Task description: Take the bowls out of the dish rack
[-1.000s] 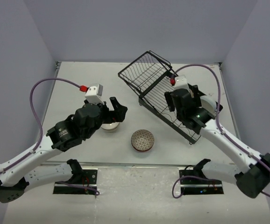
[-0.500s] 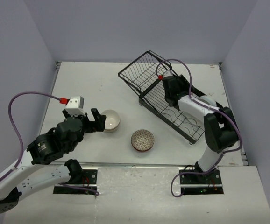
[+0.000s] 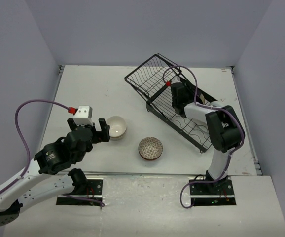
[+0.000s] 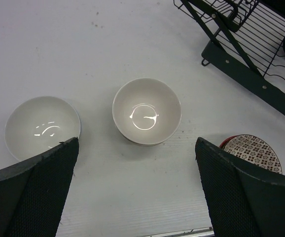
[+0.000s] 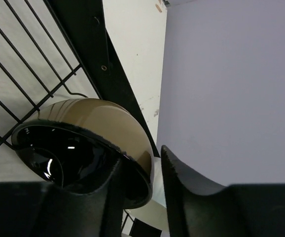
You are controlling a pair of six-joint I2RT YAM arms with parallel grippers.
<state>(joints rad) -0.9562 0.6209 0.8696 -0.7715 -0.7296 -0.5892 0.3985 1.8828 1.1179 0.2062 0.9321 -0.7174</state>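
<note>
A tan bowl with a black inside (image 5: 103, 123) leans in the black wire dish rack (image 3: 192, 126). My right gripper (image 5: 140, 158) straddles its rim, one finger inside and one outside, with a small gap showing at the outer finger. From above, the right gripper (image 3: 177, 96) is low over the rack's far end. Two white bowls (image 4: 147, 111) (image 4: 42, 126) and a brown patterned bowl (image 3: 150, 148) stand on the table. My left gripper (image 4: 136, 143) hangs wide open and empty, just short of the white bowl (image 3: 117, 127).
The rack lies diagonally at the right, with its hinged wire basket (image 3: 152, 76) raised at the far end. Grey walls close in the table on three sides. Purple cables arc over both arms.
My right arm folded back and its gripper moved to the rack's far end, its jaws narrowing around the tan bowl's rim. My left arm drew back left, away from the white bowl.
</note>
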